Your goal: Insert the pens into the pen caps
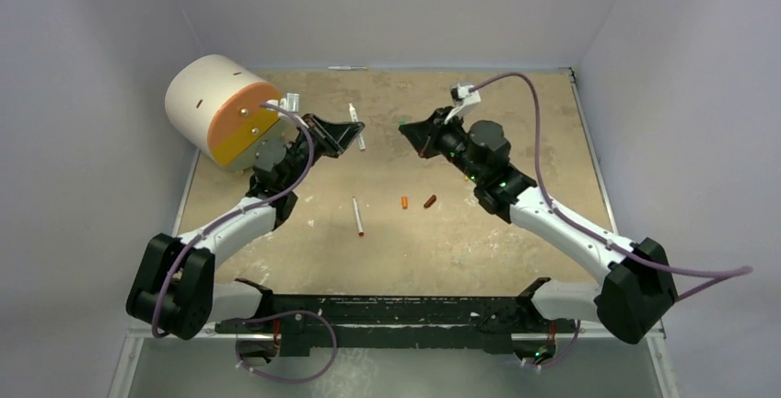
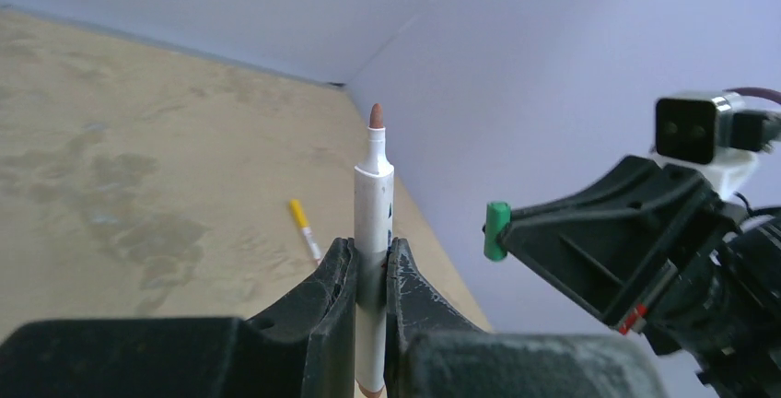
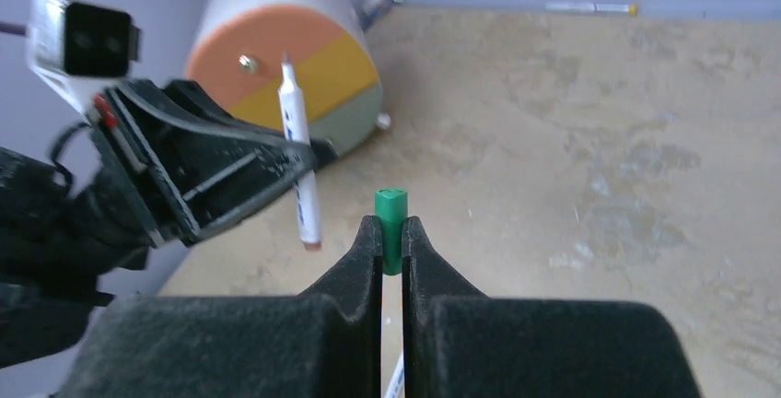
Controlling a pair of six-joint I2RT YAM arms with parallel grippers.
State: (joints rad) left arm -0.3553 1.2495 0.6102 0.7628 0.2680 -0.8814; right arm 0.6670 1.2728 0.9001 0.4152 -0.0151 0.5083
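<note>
My left gripper (image 2: 371, 264) is shut on a white pen (image 2: 374, 204), held crosswise with its reddish-brown nib sticking out past the fingers. In the top view this pen (image 1: 355, 126) hangs above the table's middle back. My right gripper (image 3: 390, 232) is shut on a green pen cap (image 3: 390, 223), which faces the left gripper across a small gap. The cap (image 2: 496, 230) is apart from the nib, off to its side. Another pen (image 1: 357, 216) lies on the table, with an orange cap (image 1: 404, 202) and a dark red cap (image 1: 430, 201) to its right.
A large cream cylinder (image 1: 221, 108) with an orange and yellow face lies at the back left, close behind my left arm. A yellow-ended pen (image 2: 304, 228) lies on the table. One more pen (image 3: 589, 8) rests along the far wall.
</note>
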